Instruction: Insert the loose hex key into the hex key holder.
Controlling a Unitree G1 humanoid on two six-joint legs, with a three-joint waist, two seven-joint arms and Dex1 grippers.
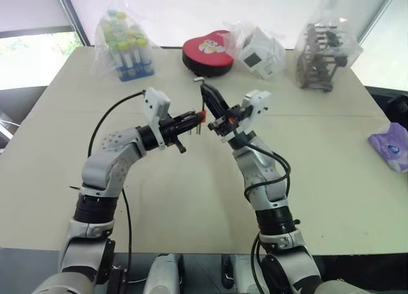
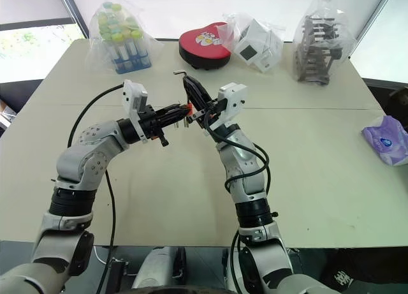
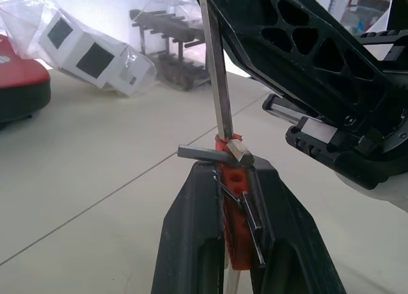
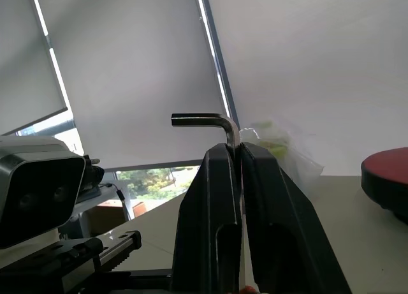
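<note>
Pincers, two: left pincer [image 3: 233,243] clamps one holder [image 3: 234,198]; right pincer [image 4: 239,155] clamps one loose hex key [image 4: 207,120].

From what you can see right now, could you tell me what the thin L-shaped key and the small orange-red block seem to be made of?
The thin L-shaped grey hex key looks like bare metal: smooth, with a bright sheen along its shaft. The small orange-red hex key holder looks like moulded plastic: matte, uniformly coloured, with round sockets. Neither can be confirmed by sight alone.
</note>
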